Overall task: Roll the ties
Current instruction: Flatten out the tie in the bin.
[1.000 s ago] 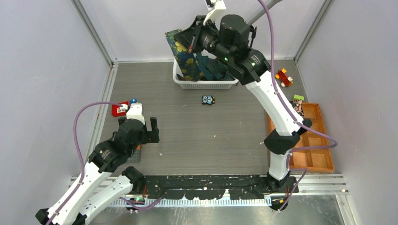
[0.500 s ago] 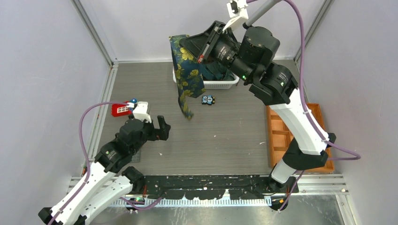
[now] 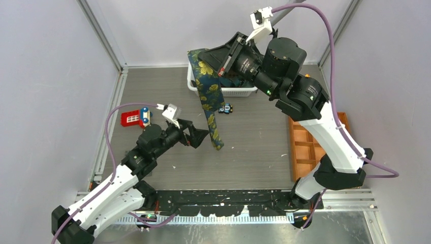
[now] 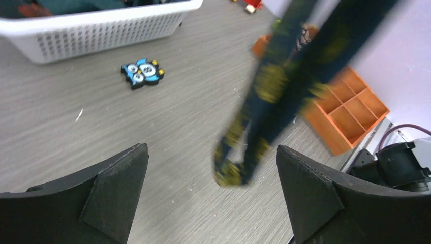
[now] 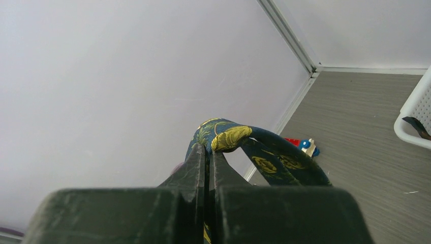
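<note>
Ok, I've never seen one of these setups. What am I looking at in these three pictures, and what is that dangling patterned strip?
These are two robot arms bolted at the near edge of a table, each ending in a two-finger gripper. The wide picture comes from a fixed camera above and behind them. The other two come from a camera on each wrist, so the black wedges at the bottom are that arm's own fingers. The right gripper is shut on a navy tie with yellow flowers, held high so it hangs down. The left gripper is open, and the tie's lower end hangs in front of it. On the table lie a white basket with dark fabric inside, a blue toy, a red toy and an orange compartment tray.
</note>
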You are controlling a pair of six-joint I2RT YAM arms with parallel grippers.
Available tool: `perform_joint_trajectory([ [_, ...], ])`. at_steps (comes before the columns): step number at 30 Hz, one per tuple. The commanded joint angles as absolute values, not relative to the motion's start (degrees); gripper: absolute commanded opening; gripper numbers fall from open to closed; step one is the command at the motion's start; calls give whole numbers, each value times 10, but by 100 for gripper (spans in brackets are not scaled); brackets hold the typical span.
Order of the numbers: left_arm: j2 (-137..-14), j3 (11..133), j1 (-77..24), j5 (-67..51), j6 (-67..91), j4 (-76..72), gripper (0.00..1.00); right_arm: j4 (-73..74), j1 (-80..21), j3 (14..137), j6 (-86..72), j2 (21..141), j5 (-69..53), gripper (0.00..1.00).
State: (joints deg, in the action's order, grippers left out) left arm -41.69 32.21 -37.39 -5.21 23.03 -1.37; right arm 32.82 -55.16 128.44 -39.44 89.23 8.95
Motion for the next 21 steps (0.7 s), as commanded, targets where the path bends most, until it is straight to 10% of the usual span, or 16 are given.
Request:
perform_joint_trajectory([
  [1, -391, 316, -372, -100, 201, -101, 99, 327, -556, 1285, -409, 853, 100, 0],
  [21, -354, 363, -372, -64, 175, 36, 93, 595, -556, 1320, -412, 783, 113, 0],
])
